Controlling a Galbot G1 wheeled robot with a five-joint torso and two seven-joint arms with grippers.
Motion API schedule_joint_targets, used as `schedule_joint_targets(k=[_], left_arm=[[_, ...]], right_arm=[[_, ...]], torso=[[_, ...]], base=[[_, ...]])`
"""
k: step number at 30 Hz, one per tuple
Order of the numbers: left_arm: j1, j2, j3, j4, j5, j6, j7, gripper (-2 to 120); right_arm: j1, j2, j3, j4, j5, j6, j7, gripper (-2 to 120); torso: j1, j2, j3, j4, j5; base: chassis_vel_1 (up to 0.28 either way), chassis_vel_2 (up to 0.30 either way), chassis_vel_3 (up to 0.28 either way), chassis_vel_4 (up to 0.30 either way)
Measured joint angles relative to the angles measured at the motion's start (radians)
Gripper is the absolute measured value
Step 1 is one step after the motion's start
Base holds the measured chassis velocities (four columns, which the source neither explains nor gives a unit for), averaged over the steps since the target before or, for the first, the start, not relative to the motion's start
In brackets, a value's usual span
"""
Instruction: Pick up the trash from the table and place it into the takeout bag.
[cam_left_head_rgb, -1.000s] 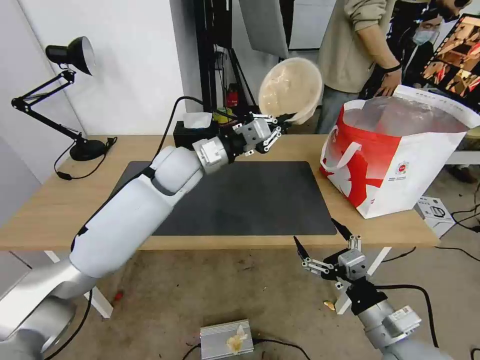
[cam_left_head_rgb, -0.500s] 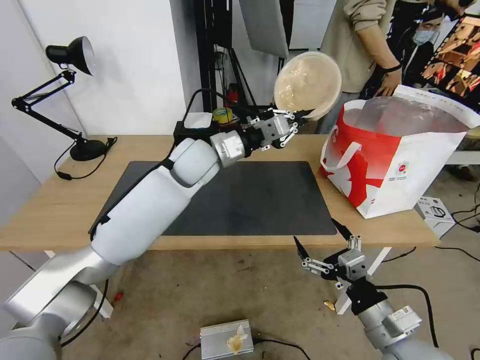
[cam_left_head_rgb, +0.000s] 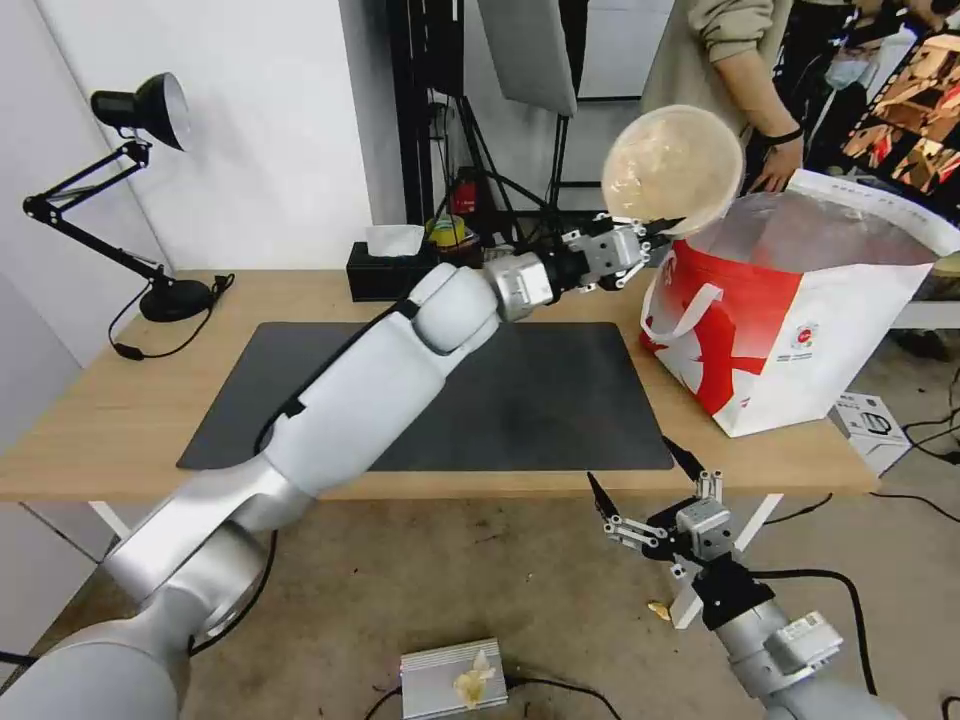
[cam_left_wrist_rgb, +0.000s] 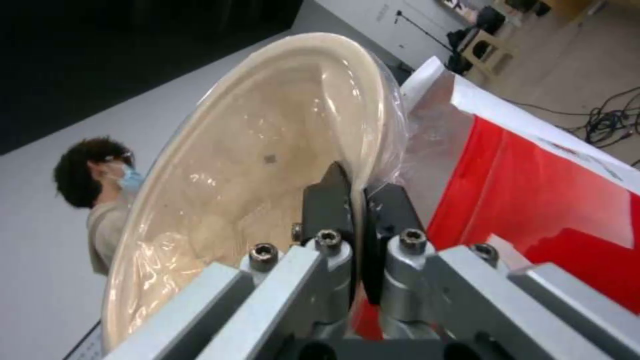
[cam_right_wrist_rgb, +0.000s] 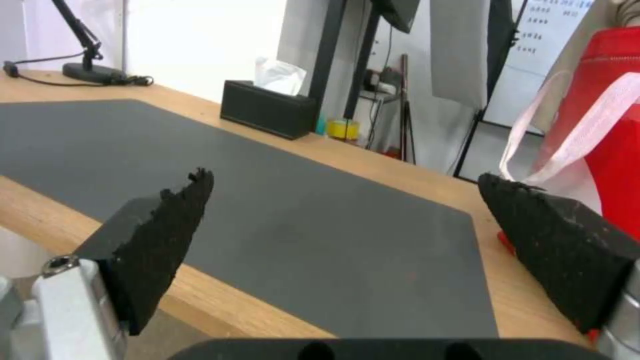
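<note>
**Jaws clamped on the bowl rim beside the bag mouth**

Our left gripper (cam_left_head_rgb: 655, 228) has its jaws clenched on the rim of the beige translucent bowl (cam_left_head_rgb: 672, 168), one dark finger inside the wall and one outside, as the left wrist view shows (cam_left_wrist_rgb: 358, 200). We hold the bowl tipped on edge, its open face turned toward our head camera, in the upper right of the head frame. It hangs in the air just beside the upper left rim of the takeout bag (cam_left_head_rgb: 800, 330), whose foil-lined mouth stands open; we cannot tell whether bowl and bag touch. Thin plastic film clings inside the bowl.

Our right gripper (cam_left_head_rgb: 645, 480) waits low in the lower right of the head frame, below the table's near edge, its black toothed jaws spread wide and grasping nothing.

The table (cam_left_head_rgb: 110, 420) is light wood with white legs, and the dark grey mat (cam_left_head_rgb: 520, 400) covers its middle. The bag stands on the wood at the right end, past the mat's right edge, with one white strap looped down its red side. A black tissue box (cam_left_head_rgb: 385, 265) sits at the far edge near the centre. A black desk lamp (cam_left_head_rgb: 130, 110) stands at the upper left against a white wall. Dark stands and cables rise behind the table. On the floor at the bottom centre lies a small metal box (cam_left_head_rgb: 452, 680).
</note>
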Motion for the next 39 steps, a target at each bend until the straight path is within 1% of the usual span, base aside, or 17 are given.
schedule_joint_targets(k=[5,9,15,16,17,19,21,22,23,26,30,39], left_arm=[[-0.020,-0.033,0.004,0.037,0.015,-0.008,0.002,0],[-0.039,-0.065,0.004,0.087,0.044,-0.023,0.002,0],[-0.047,-0.086,0.001,0.114,0.079,-0.033,0.002,0],[-0.054,-0.103,-0.001,0.129,0.095,-0.034,0.001,0],[-0.054,-0.103,-0.001,0.129,0.095,-0.034,0.001,0],[-0.064,-0.130,-0.003,0.151,0.116,-0.035,0.000,0],[-0.068,-0.139,-0.004,0.159,0.125,-0.035,0.000,0],[-0.074,-0.157,-0.008,0.174,0.144,-0.035,-0.001,0],[-0.074,-0.157,-0.008,0.174,0.144,-0.035,-0.001,0],[-0.084,-0.192,-0.011,0.208,0.185,-0.035,-0.001,0],[-0.097,-0.206,0.000,0.234,0.202,-0.034,-0.003,0],[-0.109,-0.206,0.029,0.265,0.205,-0.024,-0.005,0]], right_arm=[[0.000,0.000,0.000,0.000,0.000,0.000,0.000,100],[0.000,0.000,0.000,0.000,0.000,0.000,0.000,100],[0.000,0.000,0.000,0.000,0.000,0.000,0.000,100],[0.000,0.000,0.000,0.000,0.000,0.000,0.000,100],[0.000,0.000,0.000,0.000,0.000,0.000,0.000,100],[0.000,0.000,0.000,0.000,0.000,0.000,0.000,100],[0.000,0.000,0.000,0.000,0.000,0.000,0.000,100],[0.000,0.000,0.000,0.000,0.000,0.000,0.000,100],[0.000,0.000,0.000,0.000,0.000,0.000,0.000,100],[0.000,0.000,0.000,0.000,0.000,0.000,0.000,100],[0.000,0.000,0.000,0.000,0.000,0.000,0.000,100],[0.000,0.000,0.000,0.000,0.000,0.000,0.000,100]], torso=[[0.000,0.000,0.000,0.0000,0.0000],[0.000,0.000,0.000,0.0000,-0.0001],[0.000,0.000,0.000,0.0002,-0.0001],[0.000,0.000,0.000,0.0003,-0.0002],[0.000,0.000,0.000,0.0003,-0.0002],[0.000,0.000,0.000,0.0001,-0.0001],[0.000,0.000,0.000,0.0000,-0.0001],[0.000,0.000,0.000,0.0000,0.0000],[0.000,0.000,0.000,0.0000,0.0000],[0.000,0.000,0.000,0.0001,-0.0001],[0.000,0.000,0.000,0.0000,0.0000],[0.000,0.000,0.000,0.0001,-0.0002]], base=[[0.000,0.000,0.000,0.000],[0.000,0.000,0.000,0.000],[0.000,0.000,0.000,0.000],[0.000,0.000,0.000,0.000],[0.000,0.000,0.000,0.000],[0.000,0.000,0.000,0.000],[0.000,0.000,0.000,0.000],[0.000,0.000,0.000,0.000],[0.000,0.000,0.000,0.000],[0.000,0.000,0.000,0.000],[0.000,0.000,0.000,0.000],[0.000,0.000,0.000,0.000]])
